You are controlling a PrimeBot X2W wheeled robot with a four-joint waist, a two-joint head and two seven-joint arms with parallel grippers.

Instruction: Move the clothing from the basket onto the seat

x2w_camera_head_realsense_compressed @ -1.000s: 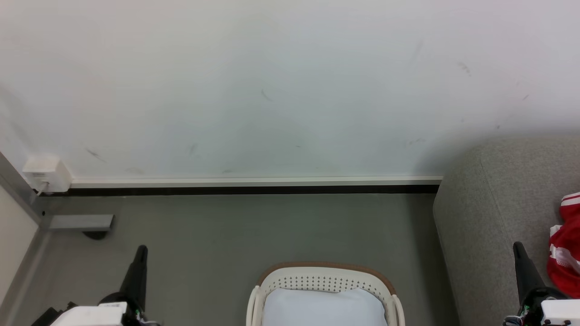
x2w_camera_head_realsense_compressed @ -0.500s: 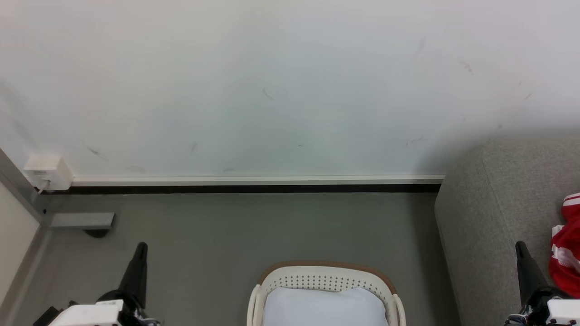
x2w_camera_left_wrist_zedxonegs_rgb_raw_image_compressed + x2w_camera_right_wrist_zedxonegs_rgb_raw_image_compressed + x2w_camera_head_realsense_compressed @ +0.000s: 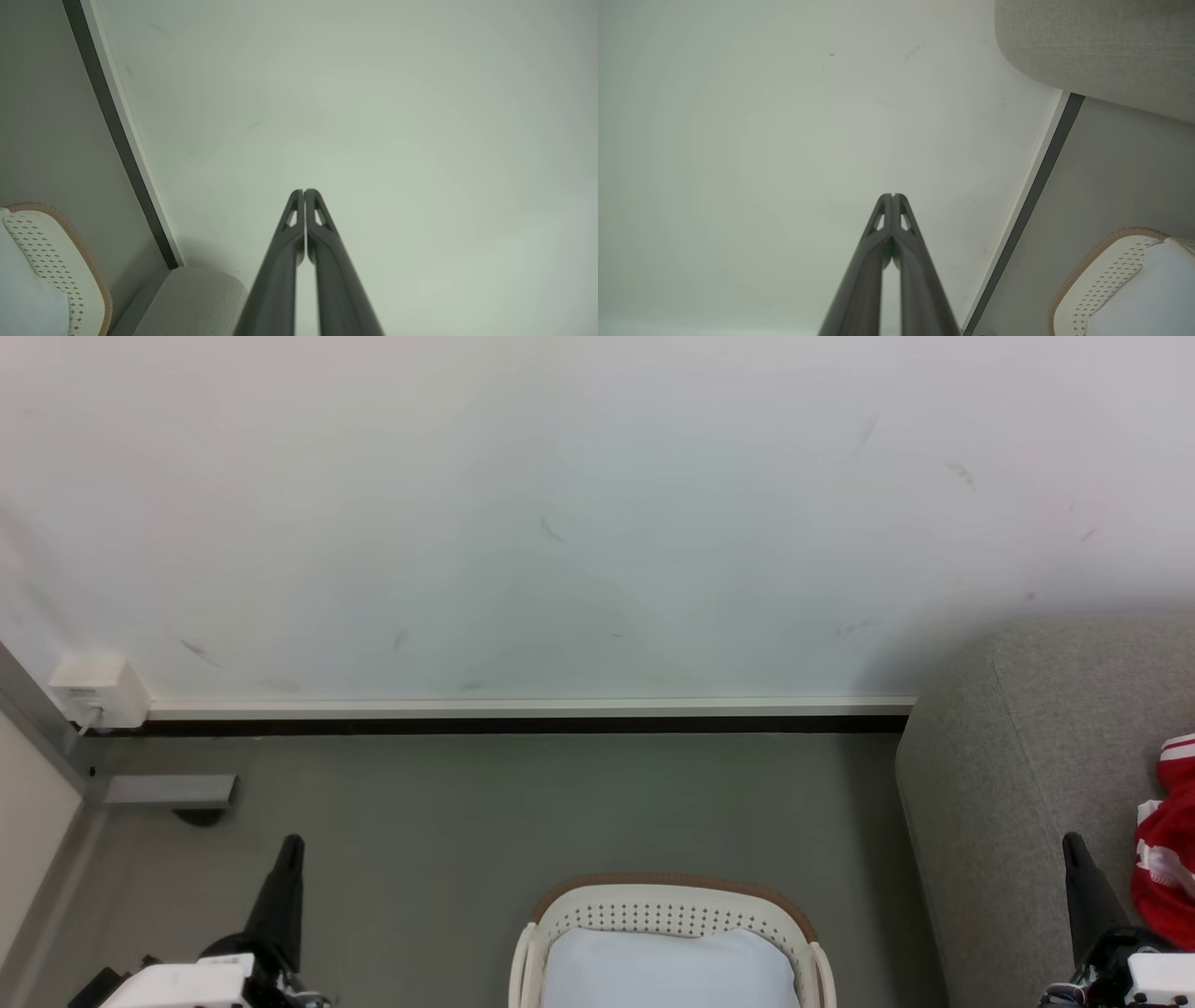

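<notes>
1. the left gripper stands at the lower left of the head view. its two dark fingers are pressed together tip to tip with nothing between them, and it points up over the grey floor.
2. the right gripper stands at the lower right, its jaws likewise closed and empty, in front of the side of the seat.
3. the clothing, red with white stripes, lies bunched on the seat at the right edge of the head view. it is just right of the right gripper's fingers, with a strip of grey upholstery showing between them, and the picture's edge cuts part of it off.
4. the basket sits on the floor at the bottom middle, between the two grippers. it is near the seat's side but apart from it, and the bottom edge cuts off its near part.
5. a plain white cloth lies flat inside the basket, below the rows of small holes.
6. each wrist view looks along closed fingers toward the pale wall. the baseboard, a corner of the basket and a rounded corner of the seat show off to one side.
7. a small white box sits low on the wall at the far left.
</notes>
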